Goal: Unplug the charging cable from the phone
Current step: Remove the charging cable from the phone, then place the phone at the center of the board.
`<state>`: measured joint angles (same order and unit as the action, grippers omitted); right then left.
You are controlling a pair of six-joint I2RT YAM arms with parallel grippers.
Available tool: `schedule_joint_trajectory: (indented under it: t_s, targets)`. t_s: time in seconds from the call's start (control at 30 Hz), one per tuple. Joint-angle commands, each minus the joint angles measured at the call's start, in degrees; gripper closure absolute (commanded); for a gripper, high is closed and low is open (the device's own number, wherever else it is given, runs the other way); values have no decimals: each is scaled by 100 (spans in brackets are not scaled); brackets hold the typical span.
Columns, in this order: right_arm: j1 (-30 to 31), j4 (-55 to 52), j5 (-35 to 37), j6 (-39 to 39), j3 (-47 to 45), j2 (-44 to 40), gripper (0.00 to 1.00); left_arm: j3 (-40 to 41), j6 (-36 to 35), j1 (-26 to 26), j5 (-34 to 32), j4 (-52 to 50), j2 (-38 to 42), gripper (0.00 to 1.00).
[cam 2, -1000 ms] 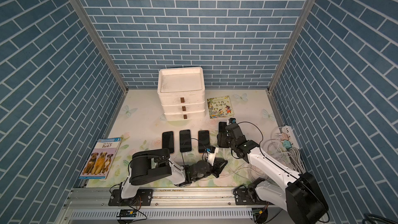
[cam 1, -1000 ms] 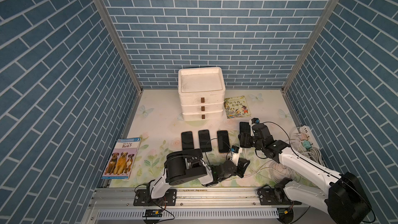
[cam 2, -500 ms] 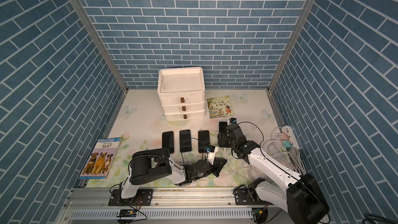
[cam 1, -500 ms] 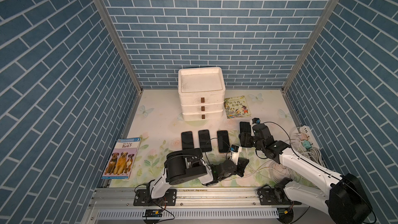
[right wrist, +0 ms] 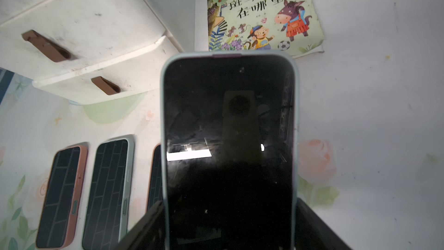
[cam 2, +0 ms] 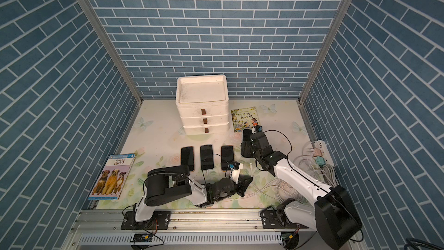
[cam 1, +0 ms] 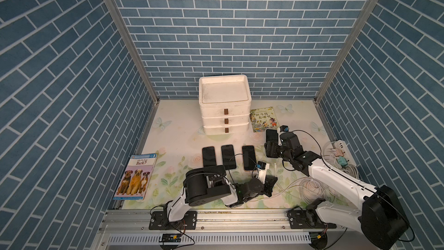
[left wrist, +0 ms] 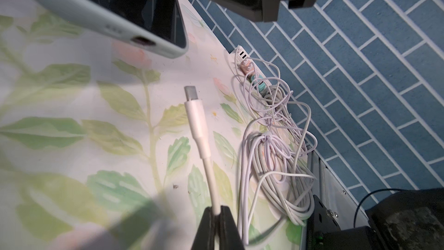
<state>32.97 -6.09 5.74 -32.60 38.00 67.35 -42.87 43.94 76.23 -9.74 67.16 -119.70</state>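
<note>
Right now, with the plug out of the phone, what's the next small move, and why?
Probably open the left end effector and let the cable go: its plug sits clear of the empty port on the phone, so the unplug looks done. The right end effector holds the phone.

Dog book point(cam 1: 136, 177), left-front of drawer unit point(cam 1: 225, 107): "Why Do Dogs Bark?", numeral "3". Picture book point(right wrist: 262, 13), right of unit: "斑马线在哪里".

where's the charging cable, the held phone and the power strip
charging cable point(left wrist: 195, 116): left wrist view, white plug housing
phone point(right wrist: 228, 140): right wrist view, middle of dark screen
power strip point(left wrist: 242, 56): left wrist view, white end with sockets
</note>
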Motion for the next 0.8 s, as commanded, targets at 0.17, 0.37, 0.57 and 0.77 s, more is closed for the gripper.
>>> schedule_joint_trajectory:
  t_s: [0.17, 0.37, 0.57, 0.77]
  targets:
    - [-74, -204, 515, 134, 394, 127, 95, 249, -412, 32, -44, -41, 394, 59]
    - [-442, -766, 297, 256, 647, 886, 95, 769, -1067, -9, -723, -625, 1872, 34]
    - [-442, -814, 238, 431, 736, 1655, 95, 718, -1519, -260, -2066, -2311, 3385, 28]
    - [-389, -726, 25, 493, 577, 1760, 80, 496, -1434, -670, -2525, -3536, 3766, 22]
